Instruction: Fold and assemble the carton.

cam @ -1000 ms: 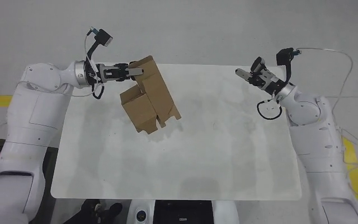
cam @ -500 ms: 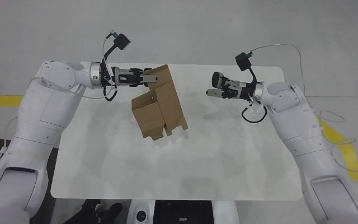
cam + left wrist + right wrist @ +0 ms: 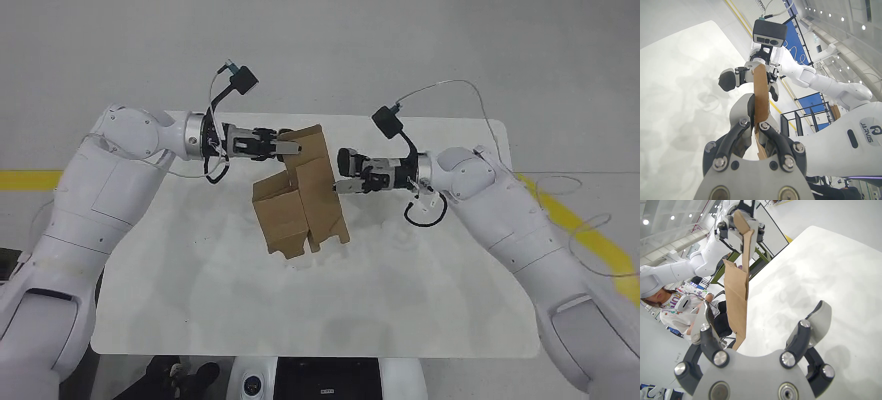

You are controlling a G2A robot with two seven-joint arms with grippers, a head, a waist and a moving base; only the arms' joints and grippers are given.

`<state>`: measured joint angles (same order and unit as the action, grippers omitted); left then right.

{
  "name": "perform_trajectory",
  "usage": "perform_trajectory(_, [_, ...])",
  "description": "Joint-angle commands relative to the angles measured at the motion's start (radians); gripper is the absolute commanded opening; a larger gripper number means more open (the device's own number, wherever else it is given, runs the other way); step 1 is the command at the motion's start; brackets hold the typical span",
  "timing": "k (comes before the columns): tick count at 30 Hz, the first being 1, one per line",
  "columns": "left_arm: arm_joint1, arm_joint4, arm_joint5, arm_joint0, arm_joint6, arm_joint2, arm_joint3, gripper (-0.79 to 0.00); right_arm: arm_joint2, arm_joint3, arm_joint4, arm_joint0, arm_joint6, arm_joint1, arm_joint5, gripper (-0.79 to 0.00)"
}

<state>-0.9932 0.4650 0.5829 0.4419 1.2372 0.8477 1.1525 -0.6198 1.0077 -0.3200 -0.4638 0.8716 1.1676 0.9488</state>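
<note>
A flat, partly folded brown carton point(image 3: 305, 195) hangs above the white table point(image 3: 420, 300), tilted on edge. My left gripper point(image 3: 290, 146) is shut on the carton's upper far corner; the left wrist view shows its fingers point(image 3: 750, 106) clamped on the cardboard edge point(image 3: 760, 91). My right gripper point(image 3: 345, 170) is open at the carton's opposite side. In the right wrist view the carton point(image 3: 736, 298) stands edge-on between the spread fingers of that gripper point(image 3: 763, 306), nearer one finger point(image 3: 703, 311). I cannot tell whether that finger touches the cardboard.
The table's near half point(image 3: 300, 310) and right side point(image 3: 470, 250) are bare. Both arms meet over the table's far middle. Grey floor surrounds the table, with a yellow line point(image 3: 20, 180) at the left.
My left arm has carried the carton to the right, toward the table's middle. My right arm has swung left from the table's far right corner up to the carton, its gripper still open.
</note>
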Motion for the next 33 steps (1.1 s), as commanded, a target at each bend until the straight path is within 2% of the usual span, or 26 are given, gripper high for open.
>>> perform_trajectory(1, [-0.004, 0.014, 0.000, 0.000, 0.000, -0.008, -0.001, -0.785, 0.058, -0.003, -0.023, 0.018, -0.018, 0.002, 0.018, 0.000])
perform_trajectory(3, [-0.006, 0.013, 0.004, 0.001, -0.004, -0.014, -0.003, -0.785, 0.109, -0.010, -0.039, 0.041, -0.034, 0.004, 0.034, 0.000])
perform_trajectory(4, [-0.007, 0.013, 0.004, 0.000, -0.004, -0.016, -0.004, -0.785, 0.132, -0.014, -0.048, 0.052, -0.045, 0.005, 0.045, -0.040])
perform_trajectory(6, [-0.008, 0.013, 0.005, -0.001, -0.005, -0.020, -0.008, -0.785, 0.178, -0.023, -0.061, 0.074, -0.064, 0.007, 0.064, -0.329])
perform_trajectory(7, [-0.009, 0.011, 0.005, -0.002, -0.005, -0.021, -0.009, -0.785, 0.198, -0.024, -0.073, 0.086, -0.064, 0.008, 0.064, -0.428])
perform_trajectory(8, [-0.009, 0.010, 0.005, -0.003, -0.005, -0.022, -0.010, -0.785, 0.216, -0.024, -0.083, 0.096, -0.064, 0.009, 0.064, -0.483])
perform_trajectory(12, [-0.011, 0.008, 0.003, -0.005, -0.003, -0.027, -0.012, -0.785, 0.280, -0.030, -0.123, 0.129, -0.064, 0.011, 0.064, -0.600])
perform_trajectory(15, [-0.011, 0.007, 0.004, -0.004, -0.004, -0.029, -0.012, -0.785, 0.315, -0.035, -0.153, 0.146, -0.064, 0.011, 0.064, -0.751])
perform_trajectory(17, [-0.010, 0.008, 0.005, -0.002, -0.005, -0.029, -0.010, -0.785, 0.333, -0.032, -0.185, 0.153, -0.064, 0.011, 0.064, -0.785])
perform_trajectory(29, [-0.001, 0.029, -0.003, 0.013, 0.003, -0.022, 0.018, -0.785, 0.374, -0.001, -0.305, 0.162, -0.064, 0.004, 0.064, -0.785])
perform_trajectory(30, [0.000, 0.032, -0.004, 0.015, 0.004, -0.021, 0.023, -0.702, 0.376, 0.002, -0.310, 0.163, -0.064, 0.002, 0.064, -0.785])
perform_trajectory(31, [0.001, 0.035, -0.003, 0.017, 0.003, -0.020, 0.027, -0.403, 0.376, 0.004, -0.314, 0.163, -0.064, 0.001, 0.064, -0.785])
perform_trajectory(32, [0.003, 0.041, -0.002, 0.019, 0.002, -0.019, 0.030, 0.000, 0.377, 0.005, -0.318, 0.162, -0.064, 0.000, 0.064, -0.785])
perform_trajectory(33, [0.004, 0.049, -0.002, 0.020, 0.002, -0.016, 0.030, 0.000, 0.378, 0.006, -0.320, 0.162, -0.064, -0.001, 0.064, -0.785])
